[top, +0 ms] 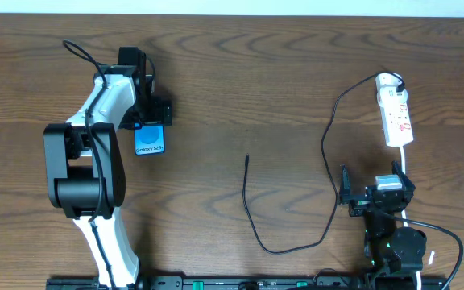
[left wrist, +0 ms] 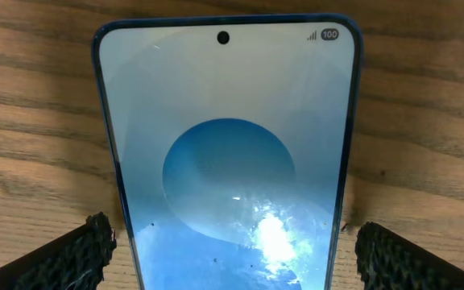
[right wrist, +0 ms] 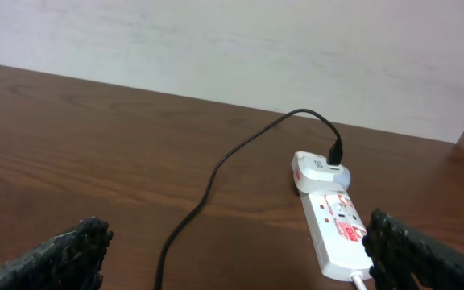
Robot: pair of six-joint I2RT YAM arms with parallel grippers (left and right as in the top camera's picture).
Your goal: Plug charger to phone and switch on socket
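Phone blue-screened; left gripper spread astride it, seemingly not touching; right gripper spread, empty.

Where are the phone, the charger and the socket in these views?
phone (left wrist: 228,161): left wrist view, middle of its lit screen.
charger (top: 246,161): overhead view, the black cable just behind its free tip.
socket (top: 396,117): overhead view, middle of the white strip's body.

Your left gripper straddles the phone, with a sliver of table between it and each of the 2 fingers. Between phone and charger tip the table lies bare, room to pass. The charger's loop lies between that tip and your right gripper, near the socket.
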